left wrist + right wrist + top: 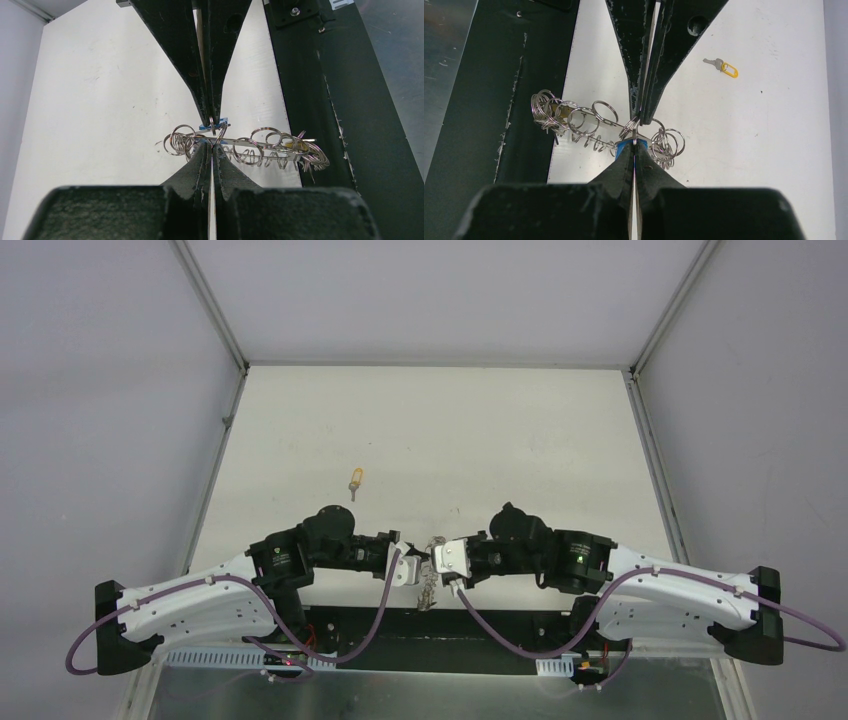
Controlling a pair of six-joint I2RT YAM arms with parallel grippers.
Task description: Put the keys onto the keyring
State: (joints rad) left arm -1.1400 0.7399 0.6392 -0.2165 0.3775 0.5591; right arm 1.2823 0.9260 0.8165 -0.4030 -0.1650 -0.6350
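We see the white tabletop [480, 440], its near edge passing under the keyring [272, 146]. The keyring is a long, floppy cluster of thin silver loops, linked like chain and strung out front to back. Our left hand [212, 150] is pinched tight on one loop near the keyring's middle. Our right hand [634, 150] meets it tip to tip at the keyring, fingers pressed together on a thin loop by the blue key [625, 145], of which only the blue head shows. The yellow key [725, 67], with a silver blade and small yellow head, lies flat, well beyond the keyring.
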